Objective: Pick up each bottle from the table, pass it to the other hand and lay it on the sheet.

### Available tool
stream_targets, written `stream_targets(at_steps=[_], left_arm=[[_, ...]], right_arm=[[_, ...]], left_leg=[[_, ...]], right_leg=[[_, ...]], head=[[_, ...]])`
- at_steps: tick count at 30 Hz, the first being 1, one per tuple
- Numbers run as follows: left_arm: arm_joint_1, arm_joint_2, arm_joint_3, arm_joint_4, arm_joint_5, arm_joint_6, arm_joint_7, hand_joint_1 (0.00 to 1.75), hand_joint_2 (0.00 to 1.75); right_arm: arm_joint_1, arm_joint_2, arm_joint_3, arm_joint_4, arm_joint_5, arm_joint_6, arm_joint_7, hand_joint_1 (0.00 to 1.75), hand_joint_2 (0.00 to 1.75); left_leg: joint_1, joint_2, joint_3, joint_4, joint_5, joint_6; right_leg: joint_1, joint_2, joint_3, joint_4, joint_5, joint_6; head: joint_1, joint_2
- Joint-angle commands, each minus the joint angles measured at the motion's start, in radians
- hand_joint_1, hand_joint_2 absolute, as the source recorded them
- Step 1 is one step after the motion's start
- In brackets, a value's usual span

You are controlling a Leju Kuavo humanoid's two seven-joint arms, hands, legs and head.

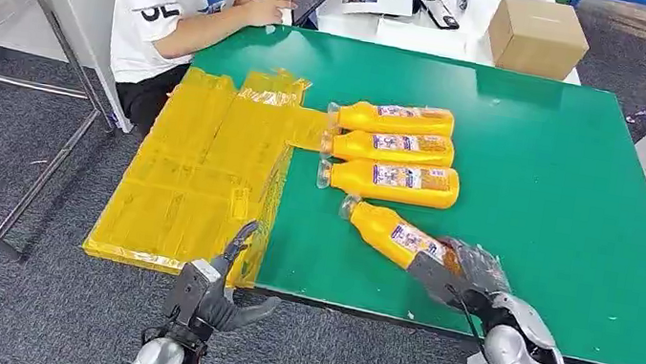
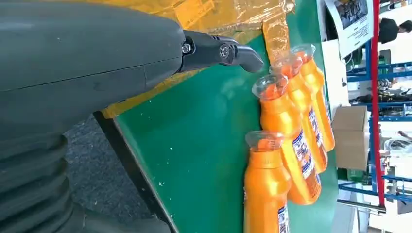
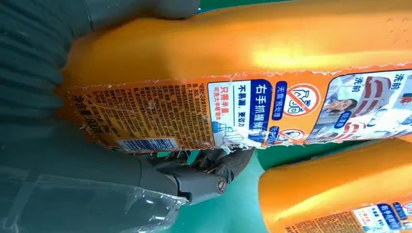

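Firmly wrap base before lifting, keep bottle level. Head view: right hand [image 1: 465,273] closed around base of nearest orange plastic bottle [image 1: 393,235], lying tilted on green table [image 1: 568,199] right of yellow plastic sheet [image 1: 193,182]; left hand [image 1: 212,286] empty, fingers apart, near table's edge. Left wrist view: three more orange bottles [image 2: 296,126] lie far side. Right wrist view: fingers [image 3: 209,170] under label.

Both silver arms are ending in dark grey parts: the left hand [image 1: 208,290] is showing a ribbed grey cover, black fingers [image 2: 228,52] with a bright screw, while the right hand [image 1: 460,272] is wearing clear plastic film behind its dark, screw-jointed fingers [image 3: 204,177].
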Motion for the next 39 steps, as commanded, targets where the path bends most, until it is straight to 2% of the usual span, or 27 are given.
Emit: stream_targets(at_steps=[1,2,3,5,9,10,11,14,17,22,27,33,39], left_arm=[[-0.022,0.012,-0.003,0.049,0.015,0.004,-0.001,0.0,1.75],[-0.011,0.01,-0.002,0.033,0.019,0.008,-0.006,0.0,1.75],[-0.003,0.009,-0.002,0.021,0.023,0.01,-0.01,0.0,1.75],[0.002,0.009,-0.004,0.013,0.024,0.01,-0.009,0.0,1.75],[0.001,0.01,-0.004,0.012,0.024,0.011,-0.009,0.0,1.75],[0.002,0.009,-0.003,0.009,0.03,0.015,-0.011,0.0,1.75],[0.006,0.009,-0.009,-0.003,0.042,0.016,-0.018,0.0,1.75],[0.002,0.006,-0.034,-0.024,0.07,0.01,-0.023,0.0,1.75],[-0.008,0.005,-0.057,-0.044,0.102,0.014,-0.012,0.0,1.75],[0.02,0.011,-0.075,-0.117,0.152,0.009,0.0,0.0,1.75],[0.065,0.028,-0.121,-0.228,0.3,-0.116,0.06,0.0,1.75],[0.083,0.074,-0.171,-0.32,0.465,-0.284,0.117,0.0,1.75],[0.082,0.079,-0.175,-0.333,0.476,-0.296,0.121,0.0,1.75]], right_arm=[[0.042,0.08,-0.05,0.007,-0.005,-0.125,-0.075,1.75,1.75],[0.064,0.14,-0.091,-0.061,-0.006,-0.241,-0.148,1.75,1.75],[0.072,0.175,-0.099,-0.102,-0.004,-0.275,-0.158,1.75,1.75],[0.072,0.185,-0.09,-0.132,0.011,-0.267,-0.125,1.75,1.75],[0.077,0.175,-0.095,-0.133,0.011,-0.268,-0.126,1.75,1.75],[0.089,0.202,-0.129,-0.154,-0.012,-0.339,-0.195,1.75,1.75],[0.109,0.267,-0.17,-0.233,-0.063,-0.466,-0.361,1.75,1.75],[0.142,0.349,-0.182,-0.446,-0.152,-0.567,-0.473,1.75,1.75],[0.165,0.368,-0.199,-0.538,-0.162,-0.632,-0.506,1.75,1.75],[0.2,0.381,-0.262,-0.547,-0.243,-0.664,-0.564,1.75,1.75],[0.231,0.419,-0.321,-0.529,-0.265,-0.687,-0.621,1.75,1.75],[0.285,0.427,-0.217,-0.424,-0.295,-0.654,-0.621,1.75,1.75],[0.287,0.428,-0.183,-0.397,-0.306,-0.671,-0.621,1.75,1.75]], left_leg=[[0.002,-0.001,0.006,-0.002,-0.001,-0.003],[0.002,0.0,0.005,-0.002,-0.001,-0.002],[0.002,0.002,0.006,-0.002,-0.002,-0.003],[0.001,0.004,0.002,0.0,-0.002,-0.002],[0.001,0.005,0.002,-0.001,-0.002,-0.003],[0.002,0.002,0.003,0.0,-0.002,-0.003],[0.001,0.0,0.001,0.0,-0.001,-0.002],[0.001,0.004,-0.001,0.001,-0.003,-0.003],[0.001,0.003,-0.003,0.001,-0.002,-0.003],[0.002,-0.002,-0.002,0.0,-0.001,-0.002],[0.001,0.0,-0.002,0.0,-0.001,-0.002],[0.002,0.001,0.001,-0.002,-0.002,-0.003],[0.002,0.002,0.001,-0.002,-0.002,-0.003]], right_leg=[[0.002,0.001,0.006,-0.002,-0.001,-0.003],[0.002,0.001,0.005,-0.002,-0.001,-0.002],[0.002,0.003,0.005,-0.002,-0.001,-0.003],[0.001,0.005,0.001,0.0,0.0,-0.002],[0.001,0.006,0.0,0.001,-0.001,-0.003],[0.001,0.003,0.001,0.001,-0.002,-0.003],[0.001,0.001,0.0,0.0,-0.002,-0.002],[0.001,0.006,-0.002,0.003,-0.002,-0.003],[0.001,0.004,-0.004,0.003,-0.002,-0.003],[0.001,-0.001,-0.002,0.001,-0.002,-0.002],[0.0,0.001,-0.002,0.001,-0.002,-0.002],[0.001,0.003,0.001,-0.001,-0.002,-0.003],[0.002,0.004,0.001,-0.001,-0.001,-0.003]], head=[[0.0,0.0],[0.0,0.0],[0.0,0.0],[0.0,0.0],[-0.001,0.0],[-0.001,0.0],[0.0,0.0],[0.0,0.0],[0.0,0.0],[0.0,0.0],[0.0,0.0],[0.0,0.0],[0.0,0.0]])
